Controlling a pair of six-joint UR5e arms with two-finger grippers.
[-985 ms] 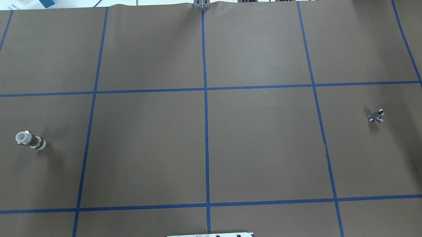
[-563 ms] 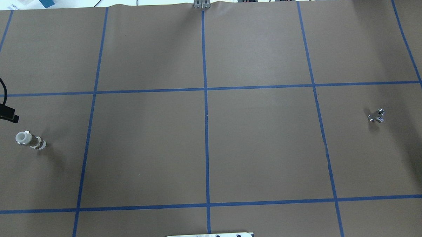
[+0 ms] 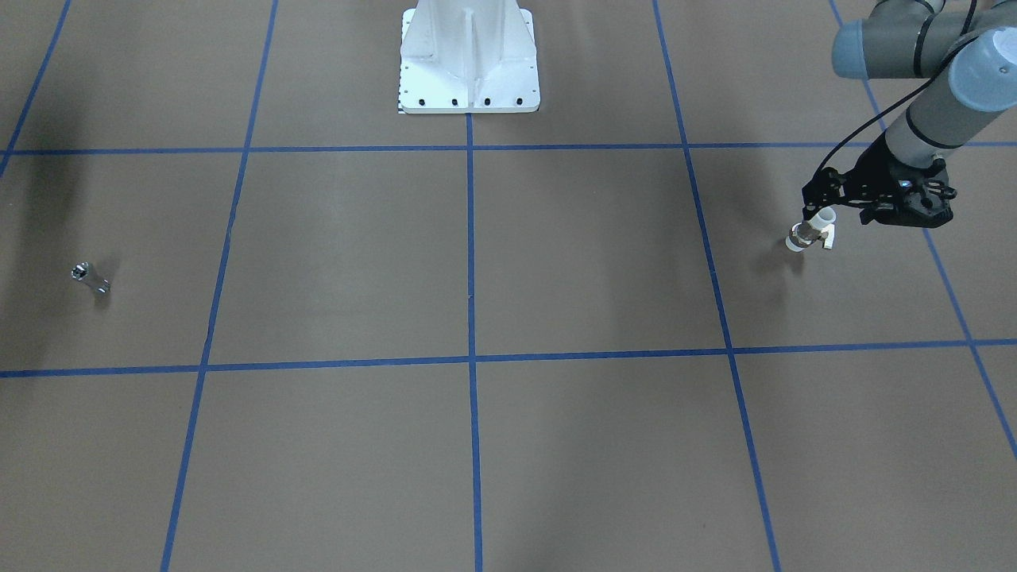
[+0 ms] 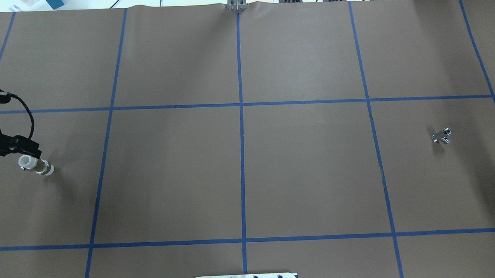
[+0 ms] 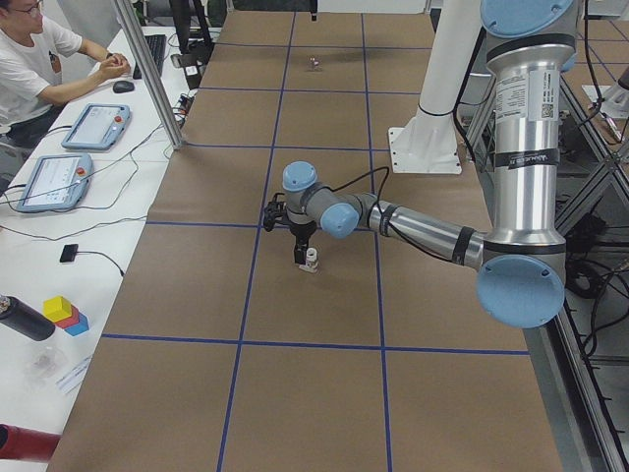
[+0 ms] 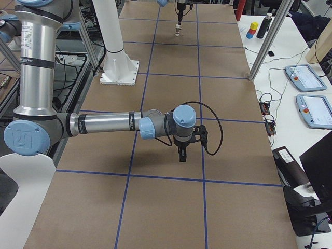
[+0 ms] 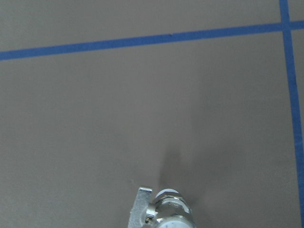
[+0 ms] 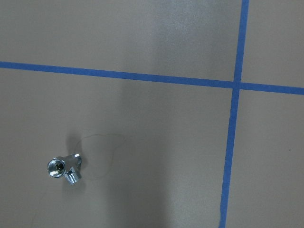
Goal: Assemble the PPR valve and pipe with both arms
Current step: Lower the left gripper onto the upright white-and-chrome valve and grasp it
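Note:
The white PPR valve (image 4: 35,164) stands on the brown mat at the far left, also seen at the bottom edge of the left wrist view as the valve (image 7: 166,213). My left gripper (image 3: 826,205) hovers just above and behind the valve (image 3: 812,232); it looks open and holds nothing. The small chrome pipe (image 4: 441,136) lies far right, and the right wrist view shows the pipe (image 8: 64,168) lower left. My right gripper (image 6: 180,151) hangs low over the mat in the exterior right and left views. I cannot tell whether it is open or shut.
The white pedestal (image 3: 469,56) stands at the robot's side of the table. Blue tape lines divide the mat. A seated person (image 5: 39,59) and tablets (image 5: 54,177) are at a side desk beyond the table edge.
The left gripper came into the overhead view from the left edge and moved down toward the valve. Valve and pipe have not moved.

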